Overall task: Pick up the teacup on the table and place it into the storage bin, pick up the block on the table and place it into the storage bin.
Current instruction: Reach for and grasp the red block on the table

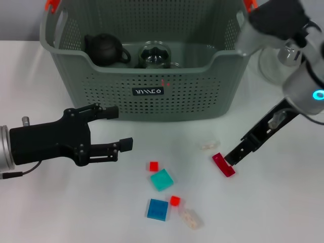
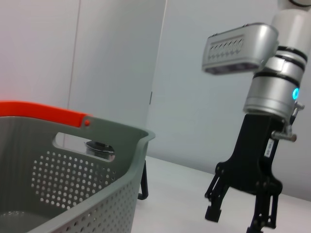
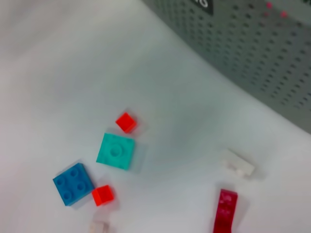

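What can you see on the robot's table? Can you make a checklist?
Surface: white table, mostly bare.
Job's things: storage bin at the back, holding a dark teapot and a glass cup; dark red block on the table.
Clutter: teal block, blue block, two small red blocks, two clear blocks.
Grippers: left gripper open, empty; right gripper at the dark red block.
Cables: thin cable at left arm.
Surroundings: plain wall.

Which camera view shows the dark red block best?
The right wrist view: the dark red block lies unobstructed on the table, studs visible. In the head view the right gripper is at its end and partly covers it. The left wrist view does not show it.
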You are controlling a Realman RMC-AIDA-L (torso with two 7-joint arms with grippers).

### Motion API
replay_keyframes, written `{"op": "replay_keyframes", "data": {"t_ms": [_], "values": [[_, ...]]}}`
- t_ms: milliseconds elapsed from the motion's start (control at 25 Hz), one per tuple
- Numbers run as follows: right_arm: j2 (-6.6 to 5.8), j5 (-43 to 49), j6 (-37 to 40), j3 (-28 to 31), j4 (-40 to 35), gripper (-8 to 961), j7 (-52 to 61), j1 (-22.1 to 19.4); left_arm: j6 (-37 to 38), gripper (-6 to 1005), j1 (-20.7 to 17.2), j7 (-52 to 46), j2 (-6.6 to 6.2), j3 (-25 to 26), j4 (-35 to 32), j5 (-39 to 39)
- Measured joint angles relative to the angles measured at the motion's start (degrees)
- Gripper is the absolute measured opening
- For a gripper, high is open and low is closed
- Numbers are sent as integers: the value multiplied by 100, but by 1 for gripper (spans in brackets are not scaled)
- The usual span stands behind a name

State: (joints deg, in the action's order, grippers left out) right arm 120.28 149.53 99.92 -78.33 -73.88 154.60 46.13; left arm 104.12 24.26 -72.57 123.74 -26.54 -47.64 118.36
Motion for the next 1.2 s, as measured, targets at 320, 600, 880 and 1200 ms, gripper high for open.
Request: {"op": "replay_keyframes", "data": {"t_ms": [320, 600, 880, 1200], "values": [[11, -22, -613, -619, 826, 942, 309, 272, 20, 860, 8, 4, -6, 7, -13, 27], [21, -5, -1118, -865, 1575, 937, 443, 506, -6, 860, 7, 6, -8, 9, -13, 30], [49, -24, -1606, -1080, 2073, 932, 449, 645, -34, 859, 1, 11, -8, 9, -1, 30], [58, -112, -2008, -1249, 2276, 725, 511, 654, -42, 859, -13, 45, -5, 18, 18, 30]]}}
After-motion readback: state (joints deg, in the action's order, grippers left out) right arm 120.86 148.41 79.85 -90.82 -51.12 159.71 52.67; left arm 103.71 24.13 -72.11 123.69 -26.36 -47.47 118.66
